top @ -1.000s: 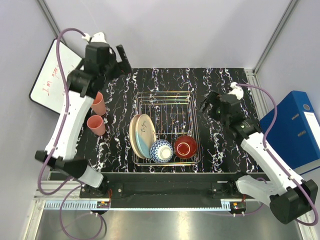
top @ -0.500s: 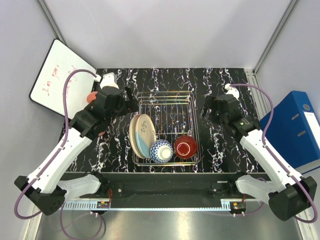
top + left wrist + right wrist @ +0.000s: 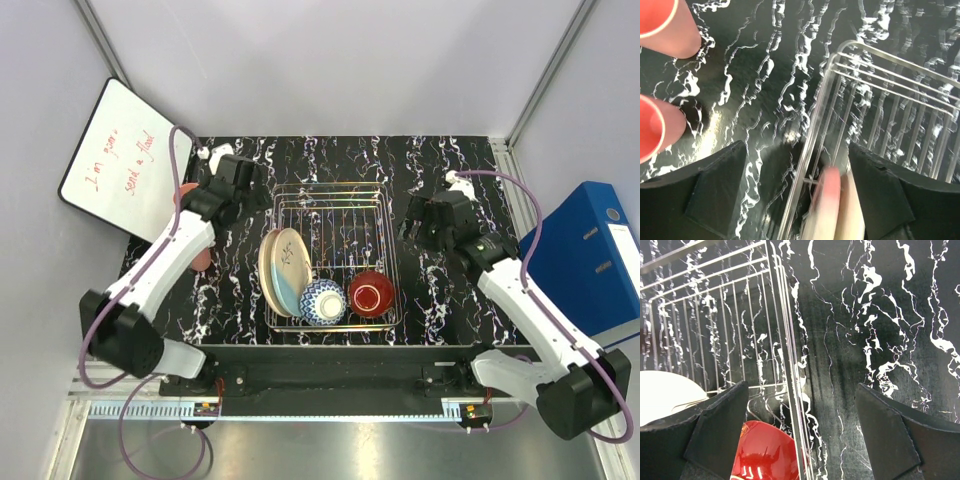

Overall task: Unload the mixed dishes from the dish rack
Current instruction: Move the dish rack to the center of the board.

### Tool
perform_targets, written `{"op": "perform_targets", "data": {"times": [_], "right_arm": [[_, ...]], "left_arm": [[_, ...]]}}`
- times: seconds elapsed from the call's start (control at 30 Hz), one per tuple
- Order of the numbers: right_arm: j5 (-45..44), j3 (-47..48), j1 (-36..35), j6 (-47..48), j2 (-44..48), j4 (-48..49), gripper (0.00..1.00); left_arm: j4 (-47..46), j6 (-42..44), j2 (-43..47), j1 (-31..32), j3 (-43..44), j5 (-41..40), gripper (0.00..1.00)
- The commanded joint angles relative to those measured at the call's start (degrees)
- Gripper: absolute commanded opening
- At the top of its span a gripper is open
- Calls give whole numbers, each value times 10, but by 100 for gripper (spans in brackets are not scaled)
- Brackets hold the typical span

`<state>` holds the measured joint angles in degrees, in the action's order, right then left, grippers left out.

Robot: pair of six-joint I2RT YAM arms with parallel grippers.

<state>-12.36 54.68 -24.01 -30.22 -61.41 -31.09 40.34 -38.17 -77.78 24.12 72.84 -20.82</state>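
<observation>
The dish rack [image 3: 330, 187] stands mid-table with two cream plates [image 3: 280, 270] on edge at its left, a blue-white bowl [image 3: 322, 301] and a red bowl [image 3: 371, 293] in front. Two salmon-pink cups [image 3: 186, 191] stand on the mat left of it, partly hidden by my left arm. My left gripper [image 3: 246, 186] is open over the rack's back-left corner. In the left wrist view the left gripper [image 3: 797, 200] straddles the rack wall [image 3: 816, 115] and the plate edges [image 3: 832, 200], with the cups [image 3: 662, 25] to the left. My right gripper [image 3: 421, 222] is open beside the rack's right side. In the right wrist view the right gripper [image 3: 800, 432] straddles the rack's wall [image 3: 790, 340], and the red bowl [image 3: 762, 452] is below.
A whiteboard [image 3: 112, 158] leans at the back left. A blue binder [image 3: 588, 262] stands off the table's right edge. The black marbled mat [image 3: 455, 300] lies under everything, and grey walls enclose the back and sides.
My left arm swung from the back-left corner, near the cups, down and right to the rack's back-left corner. My right gripper barely moved.
</observation>
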Motion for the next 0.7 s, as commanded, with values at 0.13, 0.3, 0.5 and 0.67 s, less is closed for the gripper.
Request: {"op": "perform_targets", "data": {"times": [0.13,0.3,0.5,0.67], "right_arm": [[-3,59,-1,27,-107,38,94],[3,88,-1,35,-175,59,94],[-5,93,-1,46,-235,74,93],[1,79,-1,52,-256,90,76]], "left_arm": [[-86,14,-50,-12,6,88,82],[-89,22,-76,-19,11,99,82],[-90,17,-112,-21,5,109,82],[-93,13,-128,-21,-11,118,79]]}}
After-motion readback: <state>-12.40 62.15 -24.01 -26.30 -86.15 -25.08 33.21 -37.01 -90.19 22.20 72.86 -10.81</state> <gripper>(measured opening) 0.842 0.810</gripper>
